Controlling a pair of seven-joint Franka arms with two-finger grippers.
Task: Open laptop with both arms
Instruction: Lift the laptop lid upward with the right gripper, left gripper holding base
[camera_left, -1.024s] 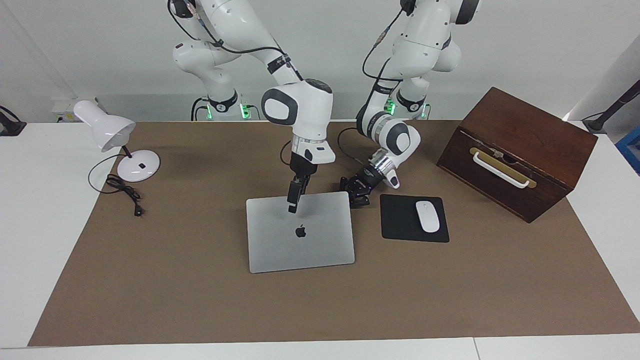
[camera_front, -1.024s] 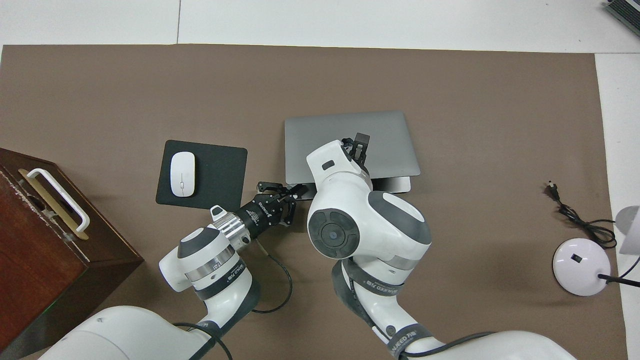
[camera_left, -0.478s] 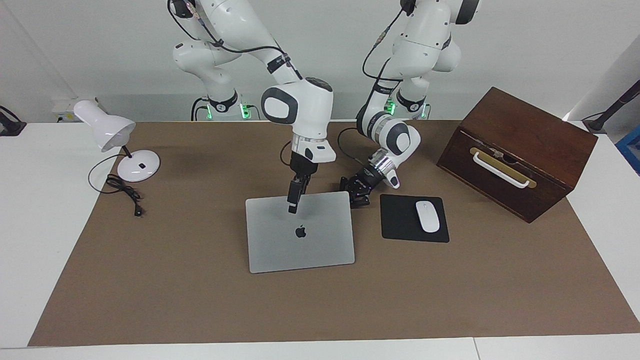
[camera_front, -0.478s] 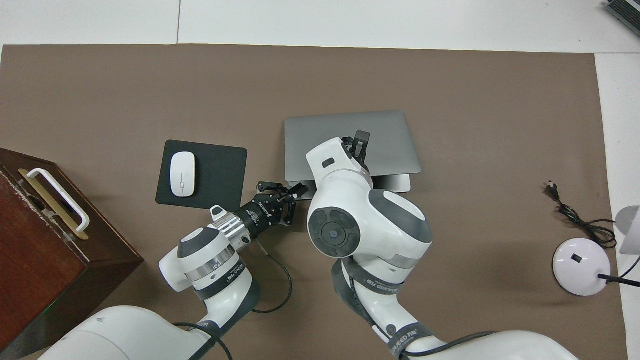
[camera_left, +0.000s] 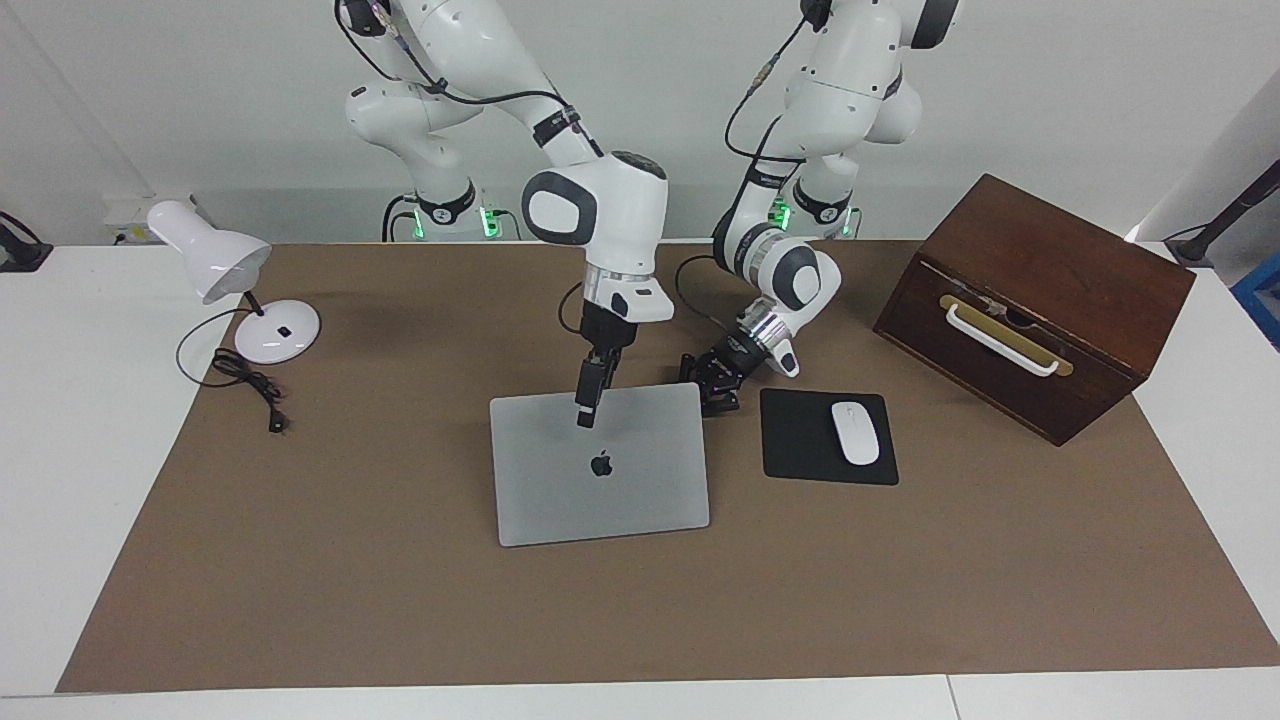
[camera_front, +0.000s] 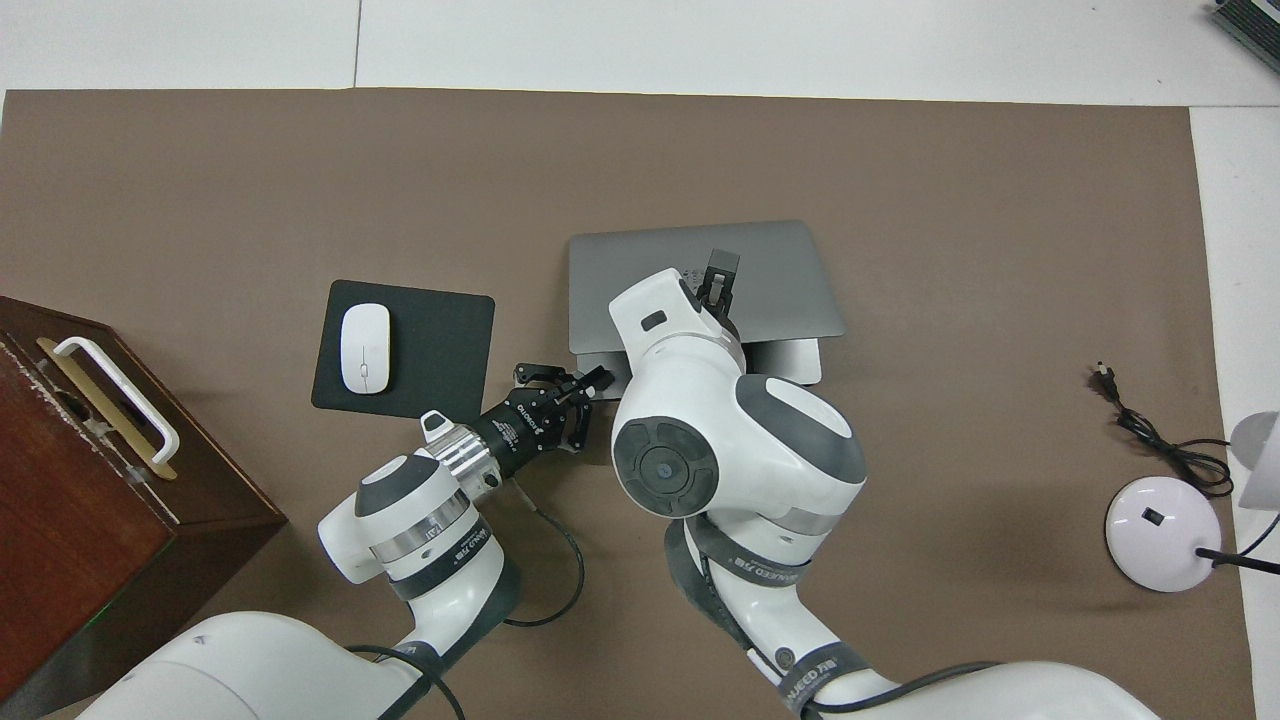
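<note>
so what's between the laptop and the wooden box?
The black mouse pad with the white mouse on it, between laptop and wooden box; clear in the facing view.

Bright even overhead light, soft faint shadows under arms and lamp (camera_left: 232, 290), sharp focus, no glare, no blur

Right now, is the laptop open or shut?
A little open. In the overhead view the laptop's lid sits lifted off its base at the robots' edge, under the right gripper.
</note>
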